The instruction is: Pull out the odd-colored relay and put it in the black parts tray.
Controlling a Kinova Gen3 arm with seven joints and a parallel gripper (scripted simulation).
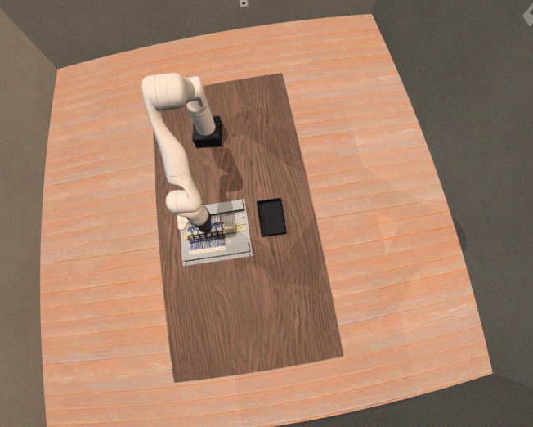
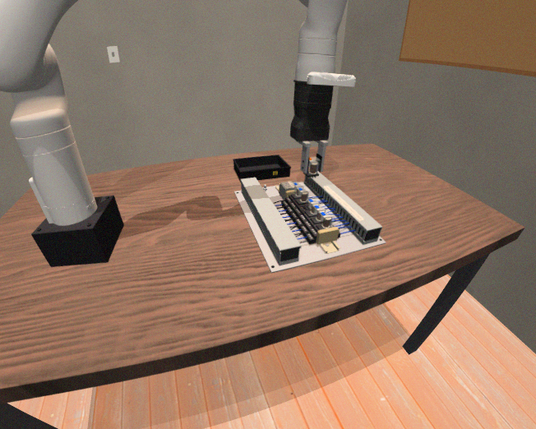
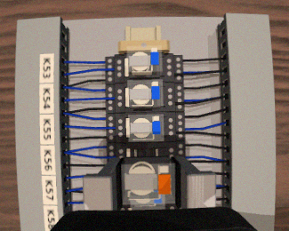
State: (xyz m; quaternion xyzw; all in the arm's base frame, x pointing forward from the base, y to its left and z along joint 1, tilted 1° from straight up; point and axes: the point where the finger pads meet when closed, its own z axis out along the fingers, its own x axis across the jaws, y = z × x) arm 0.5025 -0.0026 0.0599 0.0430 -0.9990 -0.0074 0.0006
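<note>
My gripper (image 2: 313, 162) is shut on the relay with the orange button (image 3: 146, 184) and holds it a little above the relay row, over its middle. In the wrist view the fingers clamp its two sides. The grey relay panel (image 2: 307, 221) lies flat on the table and also shows in the overhead view (image 1: 216, 231). Three blue-button relays (image 3: 143, 93) sit in their sockets further along the row. A bit of another blue button shows beneath the held relay. The black parts tray (image 2: 261, 167) stands just beyond the panel and looks empty.
The arm's black base (image 2: 79, 232) stands at the left of the table. Grey wire ducts (image 2: 269, 219) run along both long sides of the panel. A tan end clamp (image 2: 327, 236) closes the row at the near end. In the overhead view the tray (image 1: 271, 217) is right of the panel.
</note>
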